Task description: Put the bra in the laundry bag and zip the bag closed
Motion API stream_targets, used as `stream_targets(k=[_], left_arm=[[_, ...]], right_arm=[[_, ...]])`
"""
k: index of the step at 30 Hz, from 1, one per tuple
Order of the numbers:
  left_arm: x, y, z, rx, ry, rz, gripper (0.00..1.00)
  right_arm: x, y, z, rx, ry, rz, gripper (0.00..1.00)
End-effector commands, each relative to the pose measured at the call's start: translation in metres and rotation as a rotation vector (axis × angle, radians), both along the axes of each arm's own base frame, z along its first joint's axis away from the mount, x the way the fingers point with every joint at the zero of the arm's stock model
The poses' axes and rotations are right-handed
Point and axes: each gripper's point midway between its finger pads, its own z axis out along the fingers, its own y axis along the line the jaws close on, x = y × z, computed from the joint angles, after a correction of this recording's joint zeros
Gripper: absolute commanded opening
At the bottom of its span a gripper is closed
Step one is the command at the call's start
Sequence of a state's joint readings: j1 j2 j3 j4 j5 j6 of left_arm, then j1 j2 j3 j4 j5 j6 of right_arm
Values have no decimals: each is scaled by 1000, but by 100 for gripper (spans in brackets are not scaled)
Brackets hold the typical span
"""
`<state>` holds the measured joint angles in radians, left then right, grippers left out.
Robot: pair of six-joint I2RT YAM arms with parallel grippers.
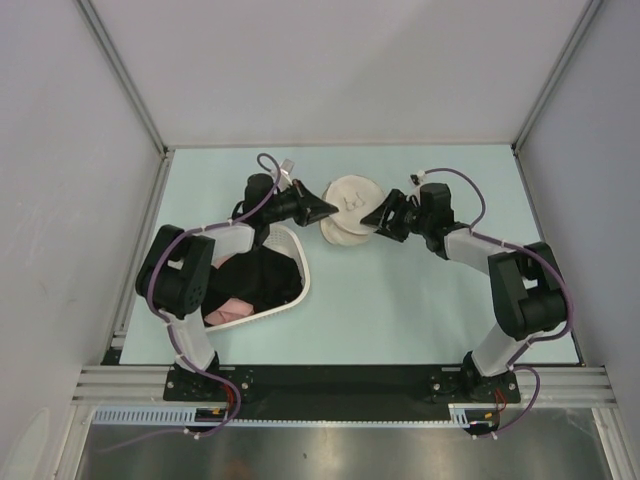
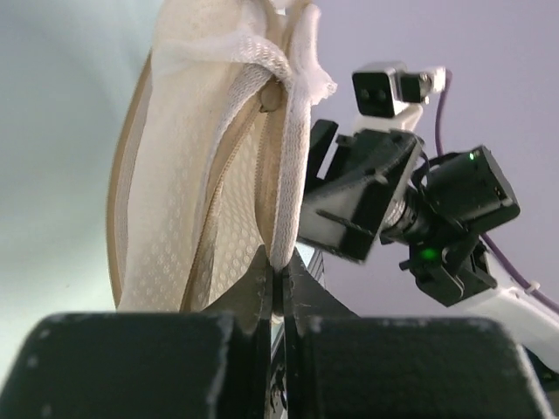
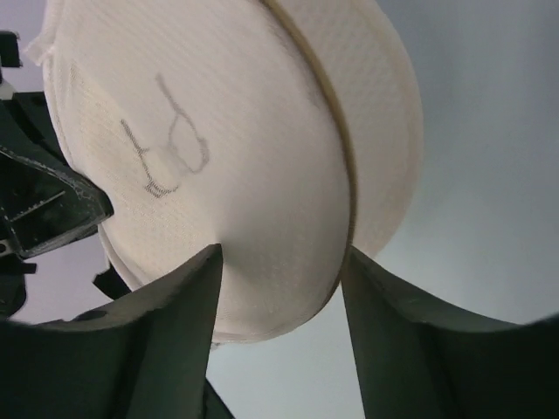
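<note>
Fingers of the left gripper (image 2: pixel 278 266) pinch together on the rim of the bag (image 2: pixel 175 192), those of the right gripper (image 3: pixel 281 257) stand apart astride its opposite edge, and the bra (image 1: pixel 272 278) lies to the left of the left fingers in the basket (image 1: pixel 306 280).

No words or numbers can be read. The one sign is a small dark logo (image 3: pixel 166 144) on the domed mesh face of the laundry bag (image 3: pixel 271 201). It is a thin line figure with a loop at its top and a short angular foot, with no letters legible. In the top view it is only a faint dark mark on the bag's cream face
</note>
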<state>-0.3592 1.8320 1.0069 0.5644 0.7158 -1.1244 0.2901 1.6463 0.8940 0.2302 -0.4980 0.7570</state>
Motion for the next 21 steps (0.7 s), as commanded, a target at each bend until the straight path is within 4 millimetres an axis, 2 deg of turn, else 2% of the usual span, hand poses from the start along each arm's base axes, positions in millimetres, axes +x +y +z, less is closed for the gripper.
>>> stream_targets(k=[1,2,3,4,5,6,7,9,10,11,13,17,18,21], left_arm=[[-8,-11,23,37,-118,-64,12],[-8,-10,21,72,-99,-63,15],[-7,-10,19,99,-102,-63,17],[-3,-7,17,141,-137,-55,24],[-1,-4,16,188,-115,-47,28],[1,1,15,231,-124,-32,32],[4,7,21,297,-190,-19,40],[10,21,25,386,-213,38,43],[9,25,25,422,-231,41,48],[9,32,35,448,-249,72,55],[8,39,41,480,-270,90,69],[-1,48,53,498,-307,114,70],[-5,48,62,486,-333,112,70],[-12,48,70,483,-371,97,65]], right_arm=[[26,1,26,64,-108,15,49],[28,1,31,74,-116,21,33],[30,1,37,80,-127,25,24],[32,0,42,85,-133,25,17],[34,-1,52,93,-137,30,4],[34,-1,57,96,-142,33,0],[33,-2,62,95,-142,33,0],[31,-5,71,95,-134,31,0],[30,-6,75,98,-135,33,0],[29,-8,79,99,-125,35,0],[28,-12,89,101,-133,31,0],[26,-16,108,108,-143,32,0],[27,-16,116,108,-155,35,0],[23,-14,128,133,-148,54,0]])
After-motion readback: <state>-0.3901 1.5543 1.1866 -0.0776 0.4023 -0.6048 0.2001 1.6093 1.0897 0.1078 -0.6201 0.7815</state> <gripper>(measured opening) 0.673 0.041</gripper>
